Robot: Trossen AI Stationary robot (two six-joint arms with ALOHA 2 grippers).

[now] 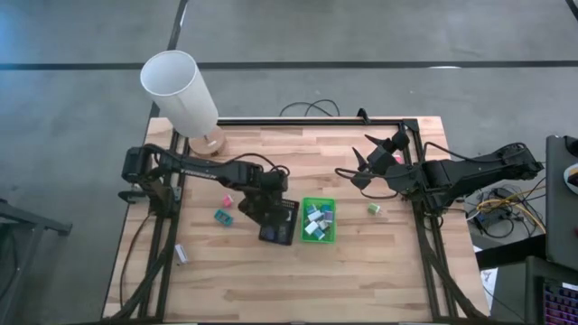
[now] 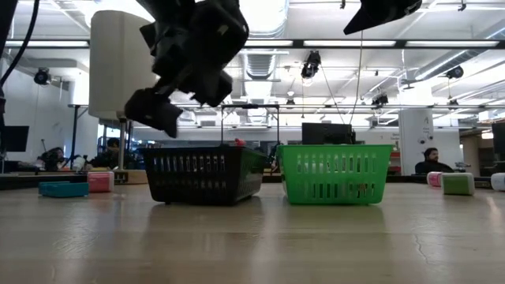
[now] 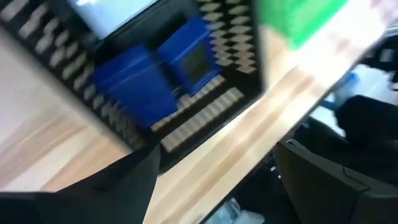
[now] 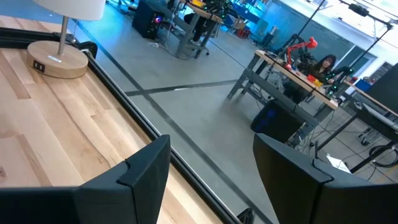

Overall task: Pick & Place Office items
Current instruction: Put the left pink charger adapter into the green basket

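We see the left pincer (image 1: 268,209) wide open, empty, above the black slotted basket (image 1: 287,236), two flat dark-blue rectangles (image 3: 186,59) lying inside, long axes indistinct, right pincer (image 1: 364,169) half-open, empty, over the wooden tabletop (image 1: 298,280)

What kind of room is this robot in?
Probably a robotics lab or big workshop. Beyond the wooden table there are workbenches crowded with equipment, a person sitting at a desk, and long ceiling lights over a bare concrete floor.

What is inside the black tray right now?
Flat dark-blue rectangles lie in the black tray. From above, the open left gripper covers part of the tray, so anything beneath it is hidden.
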